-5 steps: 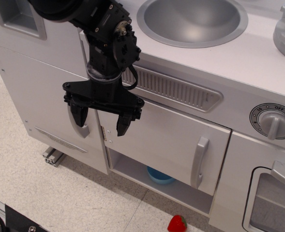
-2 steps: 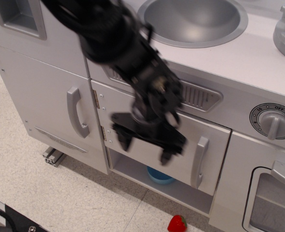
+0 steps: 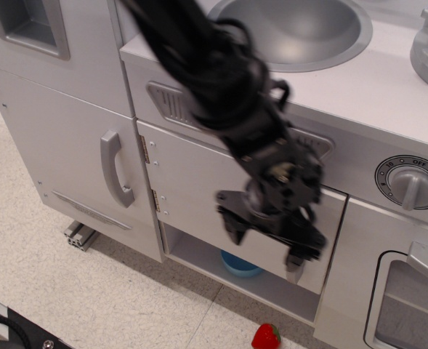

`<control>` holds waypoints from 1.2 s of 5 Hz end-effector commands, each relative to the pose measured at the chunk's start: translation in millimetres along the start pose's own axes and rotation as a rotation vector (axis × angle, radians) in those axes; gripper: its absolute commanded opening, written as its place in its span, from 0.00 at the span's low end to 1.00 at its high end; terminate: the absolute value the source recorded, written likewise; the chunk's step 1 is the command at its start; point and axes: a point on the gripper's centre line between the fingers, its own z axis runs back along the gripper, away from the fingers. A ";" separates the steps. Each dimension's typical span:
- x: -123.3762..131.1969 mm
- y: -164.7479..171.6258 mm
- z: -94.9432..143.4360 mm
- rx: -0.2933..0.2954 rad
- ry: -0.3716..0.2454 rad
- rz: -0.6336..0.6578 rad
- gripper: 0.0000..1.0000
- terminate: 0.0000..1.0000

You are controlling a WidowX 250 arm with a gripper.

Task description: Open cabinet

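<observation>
The cabinet's wide light-grey door (image 3: 195,185) sits under the vent panel, with two small hinges (image 3: 145,149) on its left edge. My black gripper (image 3: 264,247) hangs in front of the door's right end, motion-blurred, with its jaws spread open. Its right finger (image 3: 296,258) covers the door's curved silver handle, which is almost wholly hidden. I cannot tell whether the fingers touch the handle. Below the door's lower edge the inside of the compartment shows, with a blue bowl (image 3: 237,265) in it.
A taller narrow door with a grey handle (image 3: 115,169) stands to the left. The sink (image 3: 293,29) is on top. A dial knob (image 3: 411,182) and the oven door (image 3: 410,305) are at the right. A toy strawberry (image 3: 266,337) lies on the floor.
My gripper has swept from the tall door's handle at the left, rightward and down across the cabinet door, to the door's right end over its handle. The door has not visibly moved.
</observation>
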 end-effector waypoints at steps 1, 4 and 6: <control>25.7 -15.6 3.3 -0.032 -0.056 0.039 1.00 0.00; 33.4 -14.8 -5.5 -0.023 -0.062 0.052 0.00 0.00; 12.6 -5.2 -2.6 -0.020 -0.054 0.008 0.00 0.00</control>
